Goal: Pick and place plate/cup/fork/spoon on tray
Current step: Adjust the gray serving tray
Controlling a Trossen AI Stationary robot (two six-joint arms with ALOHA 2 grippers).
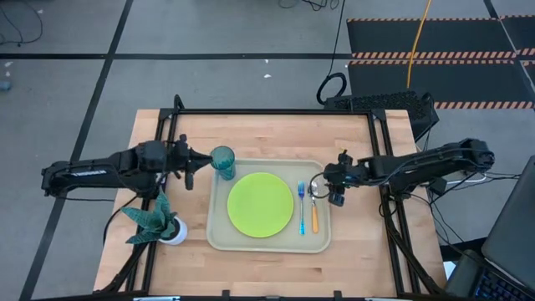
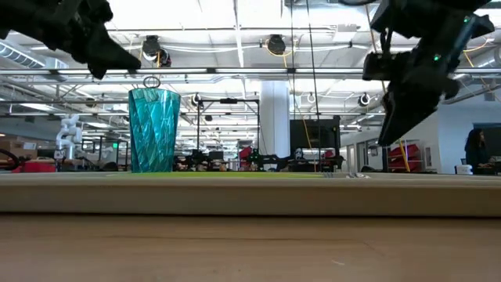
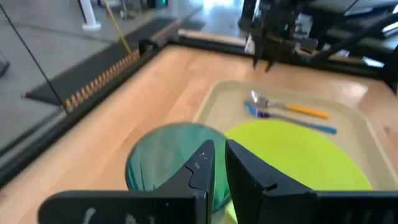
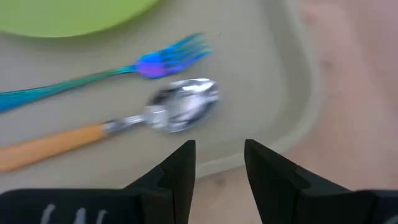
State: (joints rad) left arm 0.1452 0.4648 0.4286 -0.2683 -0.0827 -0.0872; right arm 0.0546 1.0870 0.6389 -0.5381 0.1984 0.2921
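Note:
The beige tray point(image 1: 219, 234) lies mid-table. On it lie the lime-green plate point(image 1: 260, 204), the blue-handled fork point(image 1: 302, 206) and the orange-handled spoon point(image 1: 314, 211), side by side at the right. The teal cup point(image 1: 222, 160) stands upright in the tray's far left corner. My left gripper point(image 1: 194, 170) hovers just left of and above the cup point(image 3: 165, 162), its fingers a narrow gap apart, holding nothing. My right gripper point(image 4: 221, 155) hovers open and empty over the tray's right rim point(image 4: 298, 118), beside the spoon's bowl point(image 4: 186, 106).
A teal leafy plant in a white pot point(image 1: 159, 221) stands at the table's near left, close to the tray's left rim. Black frame rails point(image 1: 276, 112) run along the table's far, left and right sides. Bare wood lies beyond the tray's far rim.

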